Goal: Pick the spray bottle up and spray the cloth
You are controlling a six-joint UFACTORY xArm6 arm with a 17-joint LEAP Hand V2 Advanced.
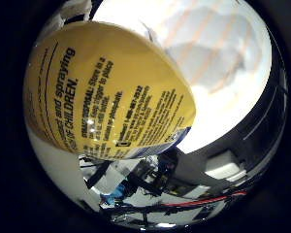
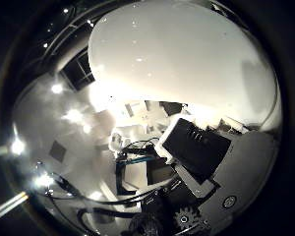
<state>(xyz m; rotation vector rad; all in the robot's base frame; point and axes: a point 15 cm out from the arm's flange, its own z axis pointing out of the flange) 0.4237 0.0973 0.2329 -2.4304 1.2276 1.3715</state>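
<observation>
One spray bottle (image 1: 106, 92), yellow-labelled, fills the palm's view, the striped white cloth (image 1: 213, 48) beyond; the fingers' (image 2: 196, 147) state I cannot tell.

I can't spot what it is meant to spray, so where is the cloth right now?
In the little finger side view the cloth, white with faint orange stripes, lies crumpled on the white table, just beyond the yellow-labelled spray bottle that fills the view close to the palm.

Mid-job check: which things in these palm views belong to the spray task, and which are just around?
Job:
spray bottle, close to the palm
cloth, white with faint stripes, beyond the bottle
hand

Around:
white table under the cloth
</observation>
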